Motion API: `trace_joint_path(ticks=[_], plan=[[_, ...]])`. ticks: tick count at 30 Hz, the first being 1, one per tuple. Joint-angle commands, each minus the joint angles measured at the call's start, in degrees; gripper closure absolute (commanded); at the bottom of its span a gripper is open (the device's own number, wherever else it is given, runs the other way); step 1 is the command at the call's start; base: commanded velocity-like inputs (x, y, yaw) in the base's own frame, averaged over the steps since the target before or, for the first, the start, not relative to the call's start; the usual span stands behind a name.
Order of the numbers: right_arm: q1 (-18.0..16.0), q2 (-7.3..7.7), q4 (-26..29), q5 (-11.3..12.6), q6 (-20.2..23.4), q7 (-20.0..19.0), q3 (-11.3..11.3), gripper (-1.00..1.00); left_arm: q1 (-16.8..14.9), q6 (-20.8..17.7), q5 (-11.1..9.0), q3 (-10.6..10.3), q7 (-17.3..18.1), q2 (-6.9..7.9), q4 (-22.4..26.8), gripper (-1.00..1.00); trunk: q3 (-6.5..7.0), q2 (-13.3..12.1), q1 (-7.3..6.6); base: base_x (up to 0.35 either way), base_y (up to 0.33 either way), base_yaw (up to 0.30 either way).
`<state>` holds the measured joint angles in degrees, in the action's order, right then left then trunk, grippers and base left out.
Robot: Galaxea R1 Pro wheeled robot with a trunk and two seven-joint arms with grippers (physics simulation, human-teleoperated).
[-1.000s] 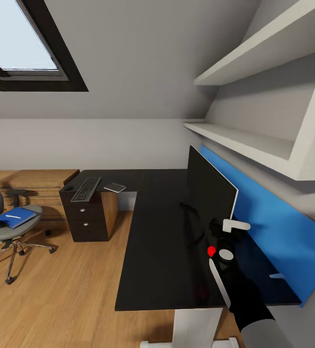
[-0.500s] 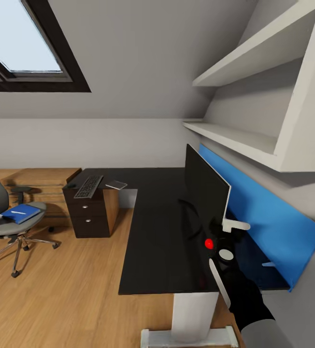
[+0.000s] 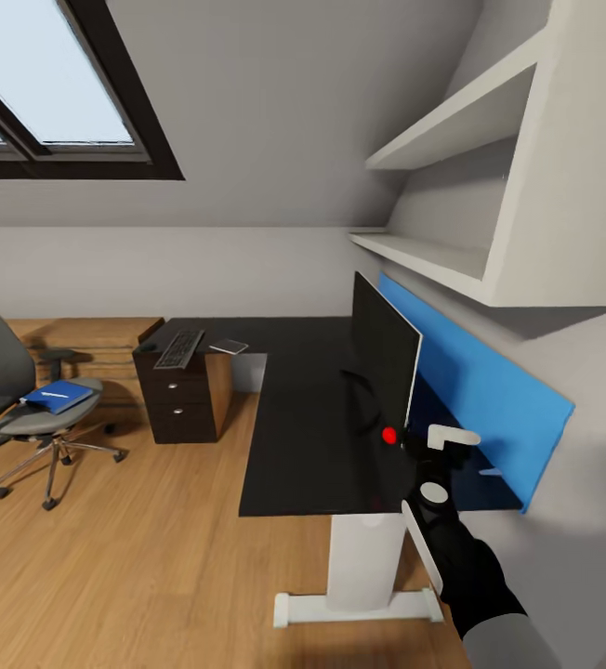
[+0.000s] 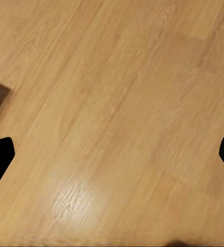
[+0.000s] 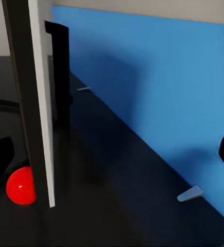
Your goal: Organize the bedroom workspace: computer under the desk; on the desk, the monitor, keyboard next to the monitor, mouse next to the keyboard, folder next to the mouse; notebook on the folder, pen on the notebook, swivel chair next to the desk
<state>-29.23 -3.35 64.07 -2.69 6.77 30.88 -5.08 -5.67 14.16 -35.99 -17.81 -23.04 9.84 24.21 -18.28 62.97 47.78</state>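
**Attic bedroom: jaws at the monitor's edge**

Black counter (image 3: 294, 446) carries the monitor (image 3: 382, 358), whose near edge stands between the right gripper's (image 5: 112, 154) spread jaws. Left gripper (image 4: 112, 154), jaws apart, faces floor (image 4: 117, 103). Folder (image 3: 59, 396) lies on the swivel chair (image 3: 24, 409), well apart.

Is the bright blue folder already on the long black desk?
No, the bright blue folder lies on the seat of the grey swivel chair, which stands apart from the long black desk.

No text, label, brand or number could be read anywhere; the only mark was a plain red ball beside the monitor's (image 3: 382, 360) lower corner.
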Motion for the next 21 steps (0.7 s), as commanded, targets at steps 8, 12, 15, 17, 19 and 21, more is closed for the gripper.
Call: trace_joint_path(ticks=[8,12,15,17,19,21], plan=[[-0.04,0.01,0.01,-0.3,0.47,0.32,-0.1,-1.0,-0.04,0.22,-0.49,-0.52,-0.34,0.02,0.04,-1.0,-0.07,0.05,-0.03,-0.334,0.0,0.0],[-0.04,0.01,0.0,-0.27,0.51,0.26,-0.13,-1.0,-0.04,0.24,-0.51,-0.49,-0.34,0.06,0.04,-1.0,-0.07,0.05,-0.03,-0.335,0.0,0.0],[-0.04,-0.02,-0.43,-0.19,0.53,0.24,-0.21,-1.0,-0.04,0.25,-0.56,-0.43,-0.29,0.08,0.04,-1.0,-0.07,0.05,-0.03,-0.335,0.0,0.0],[-0.04,-0.05,-0.8,-0.16,0.53,0.25,-0.26,-1.0,-0.04,0.25,-0.57,-0.38,-0.27,0.09,0.04,-1.0,-0.07,0.05,-0.03,-0.335,0.0,0.0],[-0.04,-0.19,-1.88,-0.07,0.45,0.26,-0.35,-1.0,-0.04,0.14,-0.67,-0.24,-0.18,0.13,0.04,-1.0,-0.07,0.05,-0.03,-0.335,0.0,0.0],[-0.04,-0.27,-5.75,-0.07,-2.66,0.0,-0.46,-1.0,-0.04,-0.11,-0.79,-0.22,-0.16,0.22,0.04,-1.0,-0.07,0.05,-0.03,-0.335,0.0,0.0]])
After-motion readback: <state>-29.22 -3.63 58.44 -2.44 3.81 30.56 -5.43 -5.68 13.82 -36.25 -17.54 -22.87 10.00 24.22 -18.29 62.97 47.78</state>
